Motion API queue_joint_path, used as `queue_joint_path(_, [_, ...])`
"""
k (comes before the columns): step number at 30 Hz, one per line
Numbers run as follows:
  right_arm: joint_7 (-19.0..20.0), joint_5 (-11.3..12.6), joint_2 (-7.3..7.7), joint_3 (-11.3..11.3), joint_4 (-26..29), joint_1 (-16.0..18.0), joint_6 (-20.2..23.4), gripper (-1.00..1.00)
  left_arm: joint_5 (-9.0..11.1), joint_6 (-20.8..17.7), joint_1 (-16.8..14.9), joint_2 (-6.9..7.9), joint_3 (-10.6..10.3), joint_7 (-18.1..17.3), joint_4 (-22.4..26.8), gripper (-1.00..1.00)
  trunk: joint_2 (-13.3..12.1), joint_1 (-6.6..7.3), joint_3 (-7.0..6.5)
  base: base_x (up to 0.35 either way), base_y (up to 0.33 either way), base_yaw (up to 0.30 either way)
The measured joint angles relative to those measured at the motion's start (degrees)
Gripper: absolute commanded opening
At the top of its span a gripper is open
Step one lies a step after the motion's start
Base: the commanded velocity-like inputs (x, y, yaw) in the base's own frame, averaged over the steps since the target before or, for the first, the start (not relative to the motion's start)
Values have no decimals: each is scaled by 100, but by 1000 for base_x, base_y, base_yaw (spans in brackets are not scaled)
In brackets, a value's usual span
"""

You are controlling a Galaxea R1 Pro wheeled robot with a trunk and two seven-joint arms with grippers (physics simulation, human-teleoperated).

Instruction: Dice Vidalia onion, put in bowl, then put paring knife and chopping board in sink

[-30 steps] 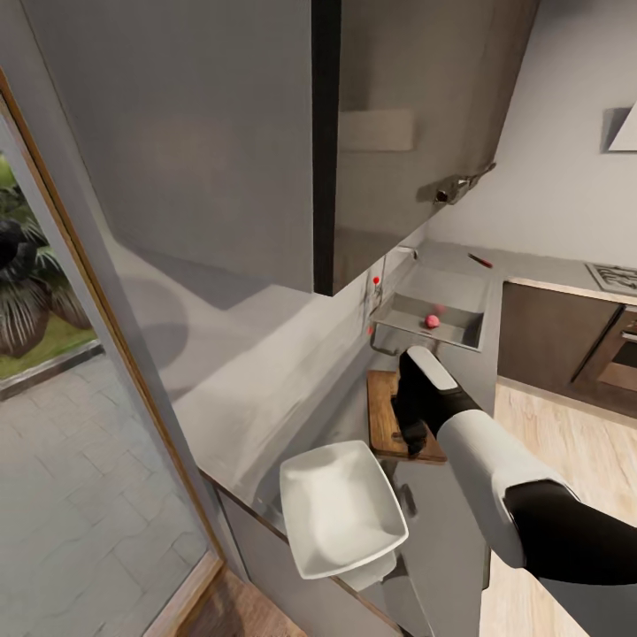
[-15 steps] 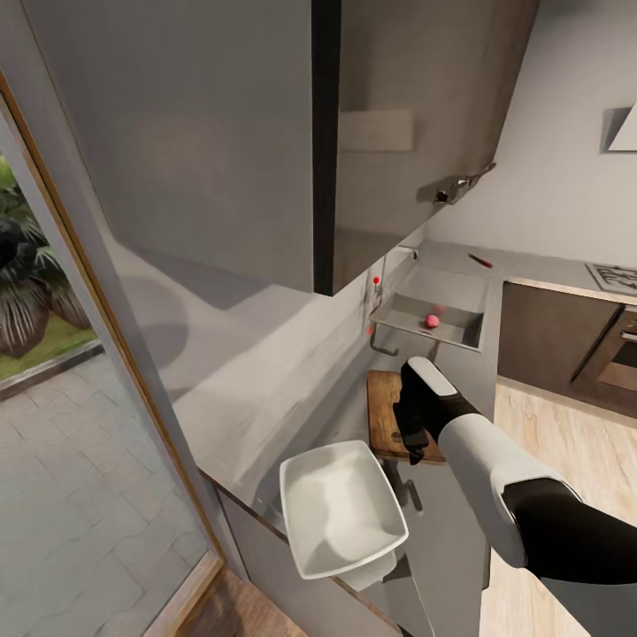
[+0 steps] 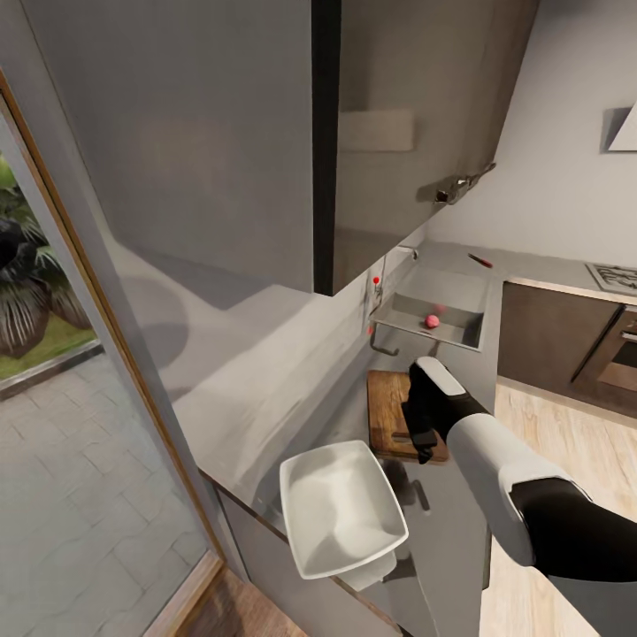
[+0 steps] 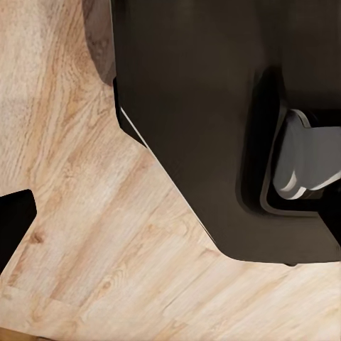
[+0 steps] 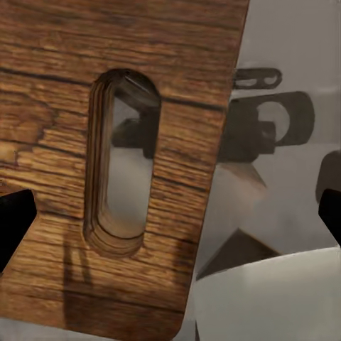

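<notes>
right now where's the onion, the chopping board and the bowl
onion point(image 3: 433, 320), head view, middle of the pink ball in the sink
chopping board point(image 3: 386, 407), head view, bare wood left of the arm
bowl point(image 3: 341, 518), head view, its inner floor

No readable text, labels, brands or numbers on any surface, the only mark a small red dot on the chrome tap point(image 3: 378, 281) beside the rectangular stainless-steel sink point(image 3: 460, 332), no lettering with it
</notes>
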State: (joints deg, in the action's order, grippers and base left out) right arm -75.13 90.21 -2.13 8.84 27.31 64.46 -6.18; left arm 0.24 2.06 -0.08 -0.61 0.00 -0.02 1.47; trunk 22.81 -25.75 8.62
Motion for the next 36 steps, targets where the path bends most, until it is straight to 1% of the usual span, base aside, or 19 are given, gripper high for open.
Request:
queue_joint_path(8, [6,3,37,0,1,0,0,100,1,0,0,0,0,-1,0,100,0,0,3,0,0,0])
queue_joint_path(24, [6,7,38,0,2,0,3,100,1,0,0,0,0,2,0,100,0,0,101,0,0,16])
queue_joint_path(36, [6,6,38,0,2,0,1,100,0,0,0,0,0,-1,0,100,0,0,108,0,0,1])
